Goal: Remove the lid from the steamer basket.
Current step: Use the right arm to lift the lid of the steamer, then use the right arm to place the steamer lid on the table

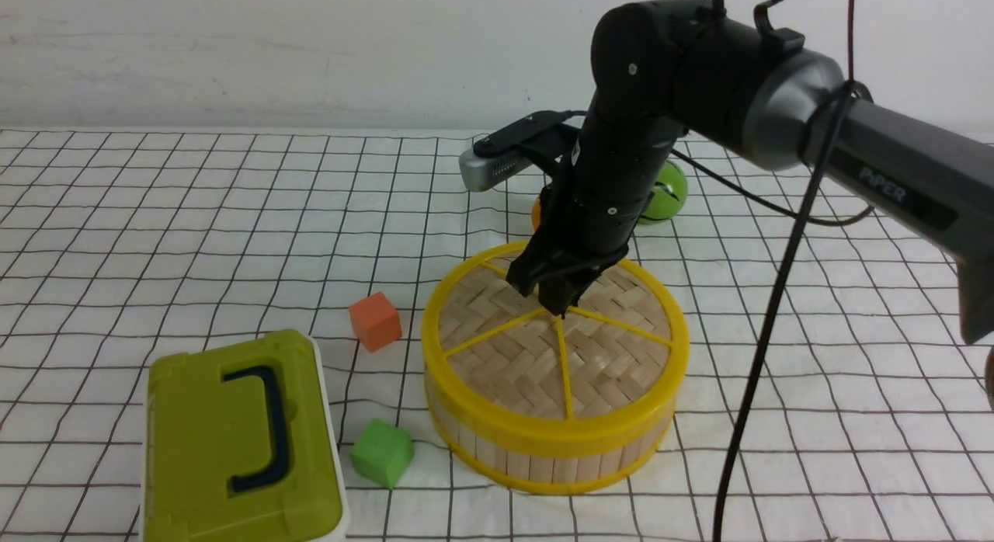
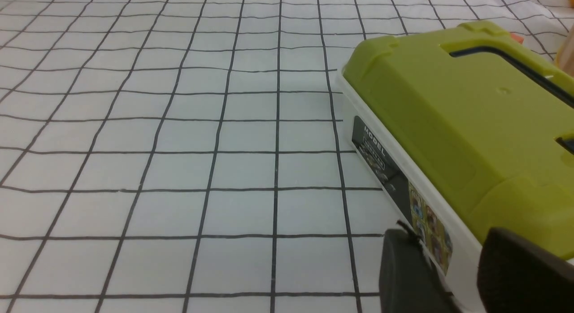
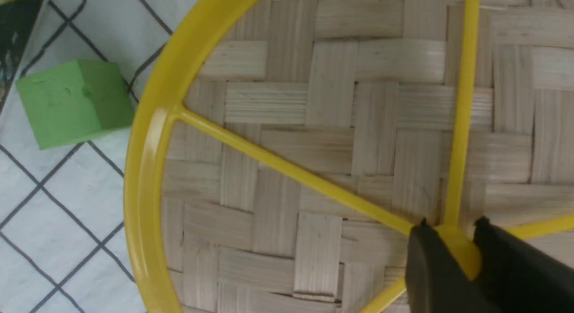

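The steamer basket (image 1: 543,456) stands right of centre on the checked cloth, its wall of tan slats between yellow rims. The lid (image 1: 497,363), woven bamboo with a yellow rim and spokes, sits flat on top of it. My right gripper (image 1: 555,293) comes down onto the lid's middle. In the right wrist view its two black fingers (image 3: 453,230) press on either side of the yellow hub of the lid (image 3: 314,124). My left gripper (image 2: 448,245) does not show in the front view. Its fingers stand apart with nothing between them, beside the olive-green box.
An olive-green box (image 1: 233,441) with a dark handle lies at the front left, close to the left gripper (image 2: 471,115). An orange cube (image 1: 375,321) and a green cube (image 1: 382,452) sit left of the basket. A green ball (image 1: 666,192) lies behind the right arm. A black cable (image 1: 761,356) hangs at the right.
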You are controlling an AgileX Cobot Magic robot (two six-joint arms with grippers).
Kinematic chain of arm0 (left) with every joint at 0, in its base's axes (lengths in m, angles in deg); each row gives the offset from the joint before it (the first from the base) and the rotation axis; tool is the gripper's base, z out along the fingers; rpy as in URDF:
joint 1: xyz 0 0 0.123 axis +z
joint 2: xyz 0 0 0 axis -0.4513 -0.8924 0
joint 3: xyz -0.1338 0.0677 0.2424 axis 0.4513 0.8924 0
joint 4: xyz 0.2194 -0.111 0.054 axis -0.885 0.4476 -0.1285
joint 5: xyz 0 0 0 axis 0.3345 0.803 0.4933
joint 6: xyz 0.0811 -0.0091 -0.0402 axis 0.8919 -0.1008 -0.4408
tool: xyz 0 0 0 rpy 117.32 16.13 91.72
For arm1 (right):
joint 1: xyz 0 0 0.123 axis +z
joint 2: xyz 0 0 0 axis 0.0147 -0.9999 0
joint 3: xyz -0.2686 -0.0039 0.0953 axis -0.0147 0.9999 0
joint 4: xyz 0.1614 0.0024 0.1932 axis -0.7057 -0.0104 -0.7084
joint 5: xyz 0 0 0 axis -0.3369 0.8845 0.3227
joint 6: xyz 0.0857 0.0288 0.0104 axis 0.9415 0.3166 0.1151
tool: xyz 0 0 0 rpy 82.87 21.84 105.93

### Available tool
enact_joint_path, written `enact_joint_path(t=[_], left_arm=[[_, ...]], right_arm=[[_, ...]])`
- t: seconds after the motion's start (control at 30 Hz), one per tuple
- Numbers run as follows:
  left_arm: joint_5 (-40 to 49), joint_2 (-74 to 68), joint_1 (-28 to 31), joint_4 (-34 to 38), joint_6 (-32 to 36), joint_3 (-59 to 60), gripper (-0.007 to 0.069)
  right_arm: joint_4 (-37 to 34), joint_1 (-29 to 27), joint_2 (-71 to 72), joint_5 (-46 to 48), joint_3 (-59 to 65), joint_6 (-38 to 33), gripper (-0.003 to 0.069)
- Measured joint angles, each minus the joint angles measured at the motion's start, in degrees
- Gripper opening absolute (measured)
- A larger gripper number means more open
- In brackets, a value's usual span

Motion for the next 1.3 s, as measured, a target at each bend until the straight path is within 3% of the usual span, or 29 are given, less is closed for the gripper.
enact_joint_path(t=[0.33,0.53,0.67,1.07,1.3], left_arm=[[0.0,0.0,0.0,0.0,0.0,0.0,0.0239],[0.0,0.0,0.0,0.0,0.0,0.0,0.0239],[0.0,0.0,0.0,0.0,0.0,0.0,0.0239],[0.0,0.0,0.0,0.0,0.0,0.0,0.0239],[0.0,0.0,0.0,0.0,0.0,0.0,0.0239]], right_arm=[[1.6,0.0,0.7,0.1,-5.2,0.0,0.0102],[4.1,-1.1,10.8,0.1,-4.2,1.3,0.0102],[4.1,-4.8,18.3,0.1,2.0,1.3,0.0102],[5.4,-24.0,33.9,-3.7,33.4,1.5,0.0102],[5.3,-26.3,32.2,-12.0,40.1,1.5,0.0102]])
